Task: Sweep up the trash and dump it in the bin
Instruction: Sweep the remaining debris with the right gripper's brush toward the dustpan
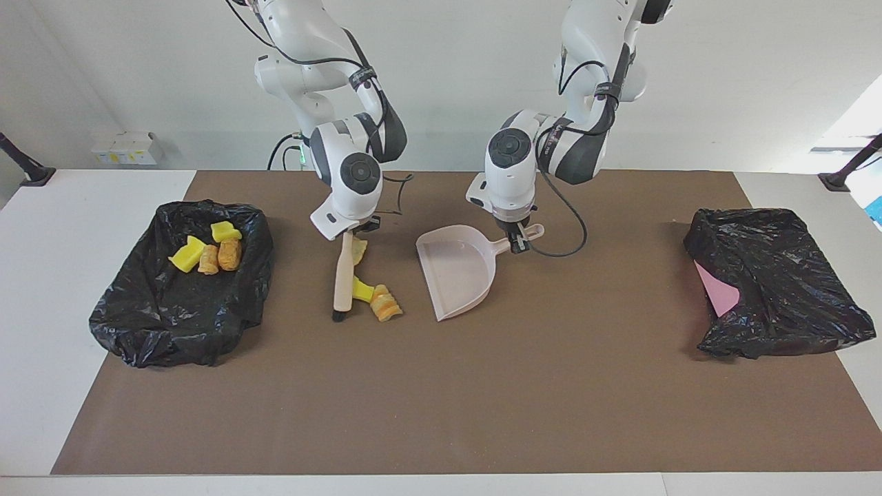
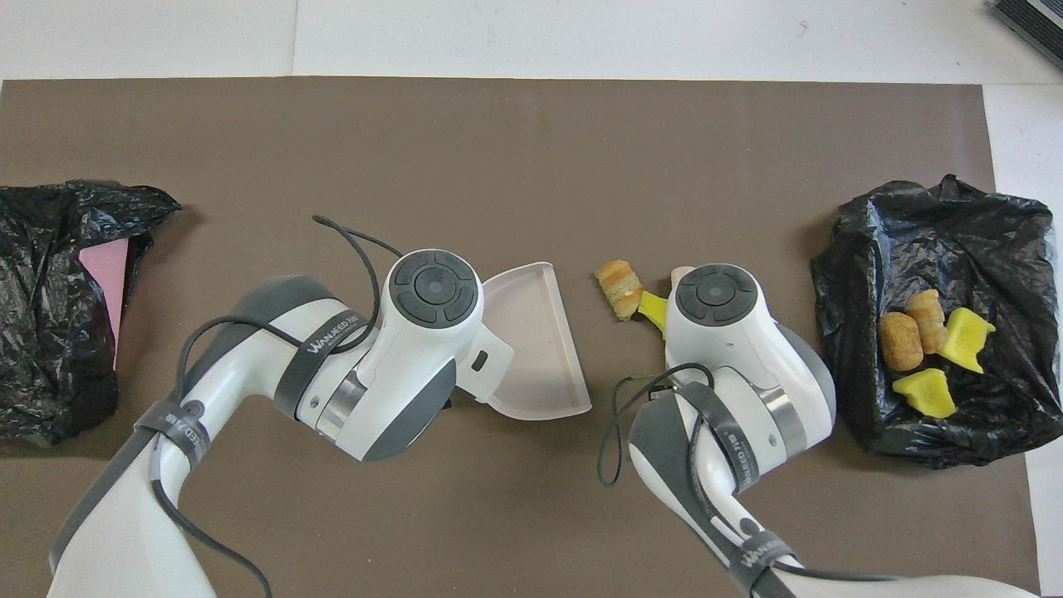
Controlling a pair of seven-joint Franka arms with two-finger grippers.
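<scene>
Midway: right gripper [image 1: 350, 233] clamps brush [image 1: 341, 279], herding three loose trash lumps [image 1: 384, 303] beside dustpan [image 1: 458, 272], handle gripped by left gripper [image 1: 515, 234]. Four lumps [image 1: 207, 253] seemingly already in black-lined bin [image 1: 138, 331]; scooping, dumping remain.

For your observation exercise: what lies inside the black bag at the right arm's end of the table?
On the black bag lie four pieces of trash: two yellow foam chunks and two tan bread-like lumps. Anything under the bag's folds is hidden.
</scene>
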